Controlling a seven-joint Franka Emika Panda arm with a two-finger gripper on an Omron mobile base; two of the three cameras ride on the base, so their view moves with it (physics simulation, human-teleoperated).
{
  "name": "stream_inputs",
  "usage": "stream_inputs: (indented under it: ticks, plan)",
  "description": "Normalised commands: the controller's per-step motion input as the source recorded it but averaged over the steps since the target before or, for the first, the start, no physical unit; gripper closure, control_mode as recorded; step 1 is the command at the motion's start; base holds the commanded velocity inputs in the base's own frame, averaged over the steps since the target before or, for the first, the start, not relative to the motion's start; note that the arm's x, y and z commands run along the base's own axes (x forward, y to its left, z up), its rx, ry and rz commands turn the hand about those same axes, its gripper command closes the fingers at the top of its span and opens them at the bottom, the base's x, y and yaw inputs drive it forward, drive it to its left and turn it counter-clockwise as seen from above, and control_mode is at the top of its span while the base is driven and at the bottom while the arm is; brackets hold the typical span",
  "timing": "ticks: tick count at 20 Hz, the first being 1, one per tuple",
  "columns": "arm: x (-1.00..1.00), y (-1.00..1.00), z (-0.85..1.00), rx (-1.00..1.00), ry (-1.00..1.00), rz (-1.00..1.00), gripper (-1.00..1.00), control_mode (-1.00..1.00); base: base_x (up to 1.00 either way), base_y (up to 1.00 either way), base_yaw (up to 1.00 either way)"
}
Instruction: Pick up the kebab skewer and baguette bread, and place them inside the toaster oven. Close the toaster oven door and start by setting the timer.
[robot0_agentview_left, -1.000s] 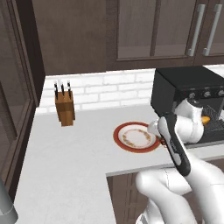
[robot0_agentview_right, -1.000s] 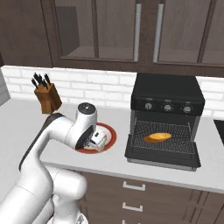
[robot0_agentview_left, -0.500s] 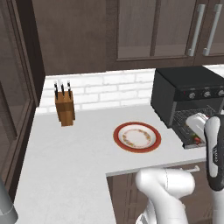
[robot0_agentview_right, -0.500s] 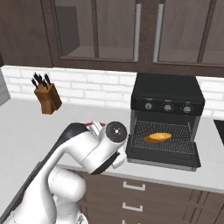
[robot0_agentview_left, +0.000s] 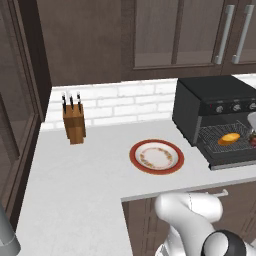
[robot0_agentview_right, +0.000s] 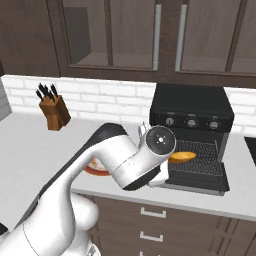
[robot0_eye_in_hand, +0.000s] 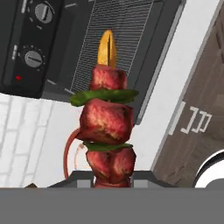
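Counter plate (robot0_agentview_left: 156, 156) now bare; kebab skewer (robot0_eye_in_hand: 108, 128) carried toward toaster oven (robot0_agentview_right: 192, 135).

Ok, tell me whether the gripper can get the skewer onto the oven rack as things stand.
Probably yes. The gripper holds the kebab skewer, the toaster oven door lies open, and only the baguette bread sits on the rack, with room beside it.

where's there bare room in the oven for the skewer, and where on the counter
On the toaster oven wire rack, the baguette bread lies at the left; the stretch to its right is bare. On the counter, the wide patch between knife block and plate is free. The gripper holds the kebab skewer.
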Motion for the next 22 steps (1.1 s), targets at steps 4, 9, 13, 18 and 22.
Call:
stream_inputs:
  ticks: [4, 9, 13, 18, 22]
  plan:
    - [0.00, -0.62, -0.03, 0.01, 0.00, -0.39, 1.00, -1.00, 0.00, 0.00, 0.00]
    - [0.17, -0.38, -0.18, 0.01, -0.02, -0.28, 1.00, -1.00, 0.00, 0.00, 0.00]
    - [0.41, -0.23, -0.37, 0.09, -0.13, -0.02, 1.00, -1.00, 0.00, 0.00, 0.00]
    - [0.65, -0.35, -0.33, 0.12, -0.06, 0.03, 1.00, -1.00, 0.00, 0.00, 0.00]
    - [0.49, -0.47, -0.03, 0.06, 0.00, 0.04, 1.00, -1.00, 0.00, 0.00, 0.00]
